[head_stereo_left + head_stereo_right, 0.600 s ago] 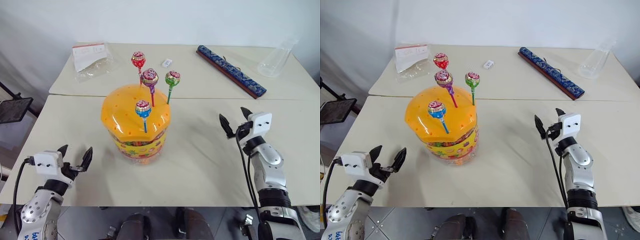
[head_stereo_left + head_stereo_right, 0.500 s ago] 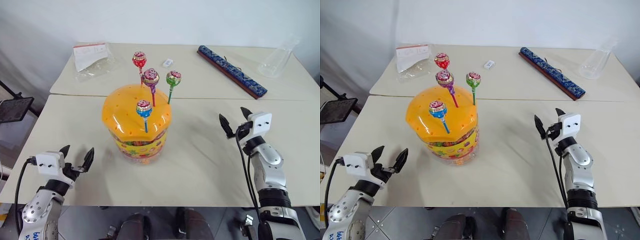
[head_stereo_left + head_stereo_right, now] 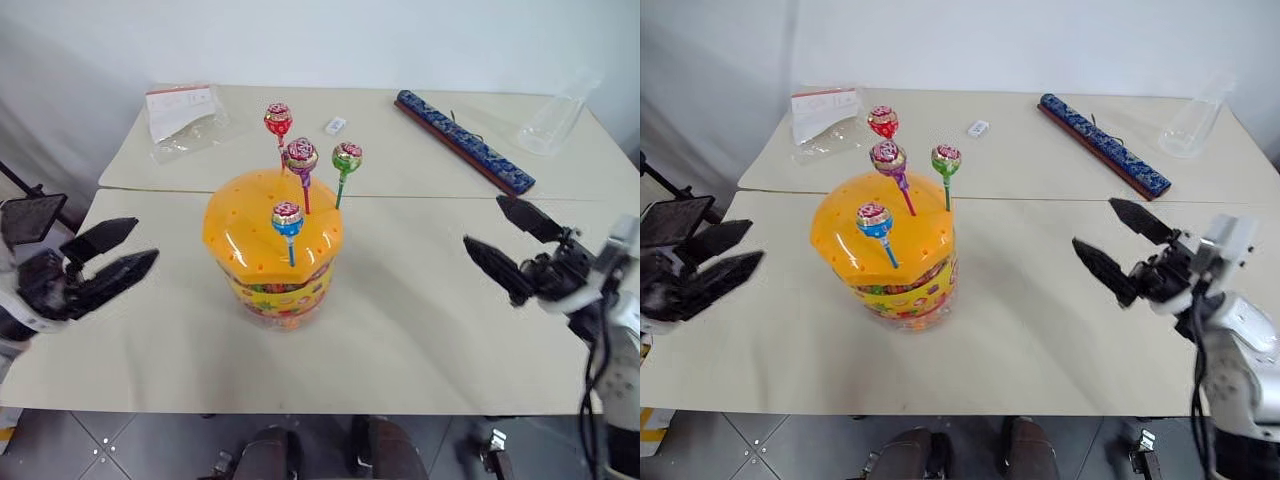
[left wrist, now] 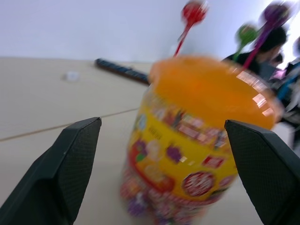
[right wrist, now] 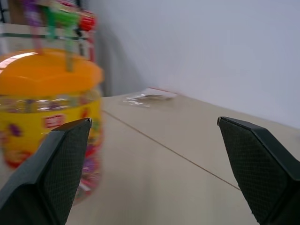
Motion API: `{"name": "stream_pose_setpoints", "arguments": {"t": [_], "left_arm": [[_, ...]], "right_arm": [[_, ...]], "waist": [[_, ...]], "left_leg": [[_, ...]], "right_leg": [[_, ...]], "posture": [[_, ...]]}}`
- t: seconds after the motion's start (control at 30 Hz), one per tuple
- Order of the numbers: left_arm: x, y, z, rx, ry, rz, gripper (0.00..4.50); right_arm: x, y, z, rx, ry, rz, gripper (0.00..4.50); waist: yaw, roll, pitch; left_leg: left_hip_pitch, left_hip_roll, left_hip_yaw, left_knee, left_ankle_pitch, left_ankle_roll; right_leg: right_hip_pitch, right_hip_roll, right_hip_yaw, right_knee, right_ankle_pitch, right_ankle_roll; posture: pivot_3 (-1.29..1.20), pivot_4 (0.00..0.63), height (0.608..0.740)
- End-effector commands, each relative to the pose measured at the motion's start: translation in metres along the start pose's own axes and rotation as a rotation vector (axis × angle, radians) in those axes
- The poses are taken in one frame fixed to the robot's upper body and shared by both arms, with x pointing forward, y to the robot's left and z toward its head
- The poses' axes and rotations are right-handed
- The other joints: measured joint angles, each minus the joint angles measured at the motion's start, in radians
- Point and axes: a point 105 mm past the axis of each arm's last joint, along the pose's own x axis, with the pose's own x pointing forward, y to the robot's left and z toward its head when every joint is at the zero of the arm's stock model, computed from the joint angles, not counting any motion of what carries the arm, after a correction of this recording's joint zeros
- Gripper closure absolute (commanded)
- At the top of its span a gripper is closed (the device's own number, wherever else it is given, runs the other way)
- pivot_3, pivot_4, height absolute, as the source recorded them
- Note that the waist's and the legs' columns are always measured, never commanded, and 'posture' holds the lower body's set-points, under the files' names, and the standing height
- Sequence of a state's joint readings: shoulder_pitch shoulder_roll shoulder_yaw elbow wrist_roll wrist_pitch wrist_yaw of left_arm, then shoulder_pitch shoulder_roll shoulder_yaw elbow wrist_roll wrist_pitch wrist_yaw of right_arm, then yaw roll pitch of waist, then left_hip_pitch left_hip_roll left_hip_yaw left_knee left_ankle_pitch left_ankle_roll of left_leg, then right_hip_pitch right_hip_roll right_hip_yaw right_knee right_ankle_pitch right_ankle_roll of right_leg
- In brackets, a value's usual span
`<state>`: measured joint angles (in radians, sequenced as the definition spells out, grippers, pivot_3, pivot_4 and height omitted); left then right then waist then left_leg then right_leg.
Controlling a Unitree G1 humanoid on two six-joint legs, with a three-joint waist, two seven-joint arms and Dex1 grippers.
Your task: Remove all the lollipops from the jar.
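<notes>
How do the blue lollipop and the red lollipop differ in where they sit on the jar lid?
The blue lollipop stands nearest the robot, at the lid's front; the red lollipop stands at the far edge and reaches highest. Blue's stick is blue, red's is red. Both are still stuck in the orange lid.

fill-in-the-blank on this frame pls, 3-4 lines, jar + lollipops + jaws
1. The number of lollipops standing in the jar's lid is ____.
2. The lid is coloured ____.
3. The lollipop nearest the robot has a ____ wrapper.
4. The jaws of both the left gripper and the right gripper are ____.

Missing words: four; orange; blue; open
</notes>
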<state>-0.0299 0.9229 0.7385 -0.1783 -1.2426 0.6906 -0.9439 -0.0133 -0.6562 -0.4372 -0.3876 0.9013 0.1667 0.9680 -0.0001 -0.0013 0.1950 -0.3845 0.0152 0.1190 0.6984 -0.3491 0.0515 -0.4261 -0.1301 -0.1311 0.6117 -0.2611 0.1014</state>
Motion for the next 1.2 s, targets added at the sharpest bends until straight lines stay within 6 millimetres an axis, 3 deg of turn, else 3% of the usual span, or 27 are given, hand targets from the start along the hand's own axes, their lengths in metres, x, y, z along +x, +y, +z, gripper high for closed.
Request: {"name": "stream_pose_setpoints", "arguments": {"t": [0.03, 0.1, 0.27, 0.43, 0.83, 0.93, 1.2], "left_arm": [[0.007, -0.008, 0.016, -0.01, -0.059, -0.107, 0.03], [0.015, -0.008, 0.018, -0.007, -0.076, -0.144, 0.03], [0.03, -0.02, 0.012, -0.015, -0.068, -0.257, 0.03], [0.038, -0.023, 0.012, -0.038, -0.115, -0.29, 0.03], [0.037, -0.029, 0.0, -0.087, -0.129, -0.298, 0.03], [0.032, -0.03, -0.002, -0.131, -0.123, -0.289, 0.0], [0.029, -0.028, 0.001, -0.125, -0.164, -0.249, 0.0]], "right_arm": [[-0.003, 0.01, 0.011, -0.059, -0.027, 0.052, 0.0], [0.006, 0.014, 0.01, -0.058, -0.055, 0.081, 0.0], [0.057, 0.016, 0.009, 0.0, -0.124, 0.162, 0.0], [0.097, 0.016, 0.005, 0.034, -0.025, 0.262, 0.0], [0.143, 0.033, 0.01, 0.131, -0.062, 0.423, 0.0], [0.149, 0.032, 0.009, 0.141, -0.058, 0.425, 0.59], [0.155, 0.036, 0.012, 0.164, -0.1, 0.457, 3.27]], "waist": [[0.002, 0.0, 0.0], [0.0, 0.0, 0.0], [-0.015, 0.001, 0.001], [-0.019, 0.001, 0.001], [-0.005, 0.001, 0.001], [-0.006, 0.001, 0.001], [-0.006, 0.001, 0.0]], "left_leg": [[0.0, -0.001, 0.001, 0.0, 0.0, 0.0], [0.0, -0.001, 0.002, 0.0, 0.0, 0.0], [0.003, -0.001, 0.006, -0.001, 0.001, -0.001], [0.003, 0.0, 0.004, -0.001, 0.0, -0.002], [0.003, -0.001, 0.004, -0.001, 0.0, -0.002], [0.003, -0.001, 0.004, 0.0, 0.0, -0.002], [0.002, -0.001, 0.003, -0.001, 0.0, -0.002]], "right_leg": [[0.0, 0.0, 0.0, 0.0, 0.0, 0.0], [0.0, 0.0, 0.0, 0.0, 0.0, 0.0], [-0.002, 0.0, 0.001, 0.003, 0.0, 0.0], [-0.003, 0.0, 0.002, 0.007, -0.001, -0.001], [-0.003, 0.0, 0.001, 0.006, -0.001, -0.001], [-0.003, 0.0, 0.001, 0.007, -0.001, -0.001], [-0.003, 0.0, 0.001, 0.007, -0.001, -0.001]], "posture": [[0.0, 0.15, 0.74], [0.0, 0.15, 0.74], [0.0, 0.15, 0.74], [0.0, 0.15, 0.74], [0.0, 0.15, 0.74], [0.0, 0.15, 0.74], [0.0, 0.15, 0.74]]}}
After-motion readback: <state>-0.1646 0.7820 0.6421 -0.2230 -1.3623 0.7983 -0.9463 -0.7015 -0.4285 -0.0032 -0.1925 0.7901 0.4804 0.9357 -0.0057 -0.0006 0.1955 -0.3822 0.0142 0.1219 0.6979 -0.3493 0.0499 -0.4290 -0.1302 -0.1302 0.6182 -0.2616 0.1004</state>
